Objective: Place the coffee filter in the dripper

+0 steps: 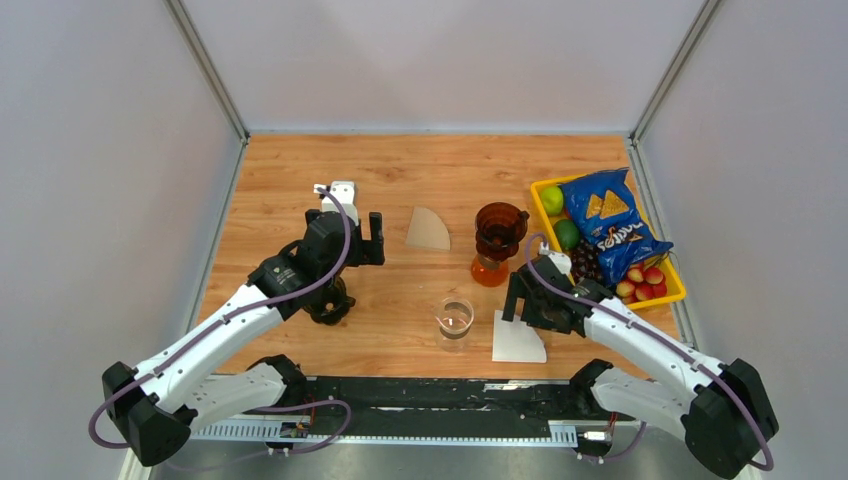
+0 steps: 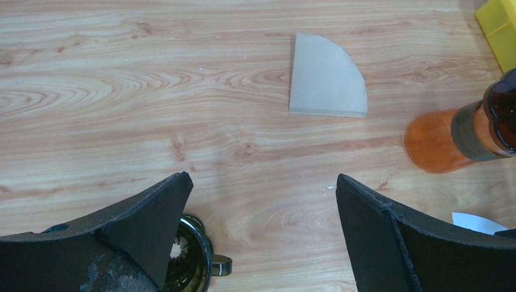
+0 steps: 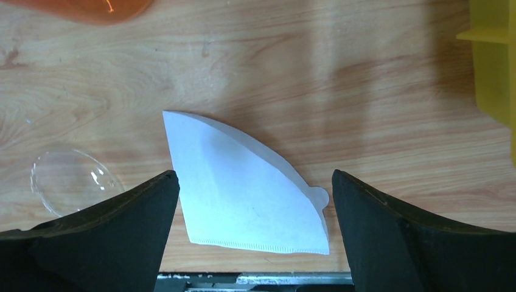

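Observation:
A brown paper coffee filter [image 1: 428, 230] lies flat at mid-table; in the left wrist view [image 2: 325, 78] it is ahead of my fingers. A white paper filter [image 1: 518, 338] lies near the front edge. An amber dripper [image 1: 499, 226] sits on an orange base [image 1: 489, 269]. A dark glass dripper [image 1: 330, 303] stands under my left arm and shows by the left finger [image 2: 188, 261]. My left gripper [image 1: 374, 241] [image 2: 261, 179] is open and empty, left of the brown filter. My right gripper [image 1: 514, 298] [image 3: 254, 176] is open above the white filter [image 3: 249, 194], not touching it.
A clear glass [image 1: 454, 320] [image 3: 70, 179] stands left of the white filter. A yellow tray [image 1: 676, 292] at the right holds a blue chip bag [image 1: 608, 225], limes and red fruit. The table's front edge and a metal rail [image 3: 255, 281] lie just in front of the white filter.

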Robot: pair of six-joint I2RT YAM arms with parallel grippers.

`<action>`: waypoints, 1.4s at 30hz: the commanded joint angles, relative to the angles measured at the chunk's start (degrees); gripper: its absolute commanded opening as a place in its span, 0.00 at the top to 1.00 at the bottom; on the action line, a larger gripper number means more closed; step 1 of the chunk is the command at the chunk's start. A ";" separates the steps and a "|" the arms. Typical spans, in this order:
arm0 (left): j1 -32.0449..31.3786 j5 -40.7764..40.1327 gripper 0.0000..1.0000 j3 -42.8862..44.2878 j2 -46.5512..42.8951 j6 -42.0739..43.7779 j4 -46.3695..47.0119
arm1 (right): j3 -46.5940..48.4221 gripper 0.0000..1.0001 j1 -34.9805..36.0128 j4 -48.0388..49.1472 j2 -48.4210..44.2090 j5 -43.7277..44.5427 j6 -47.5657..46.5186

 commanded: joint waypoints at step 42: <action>0.21 -1.47 0.00 1.05 1.01 -0.75 0.00 | -6.97 0.56 11.53 4.32 7.01 7.32 19.44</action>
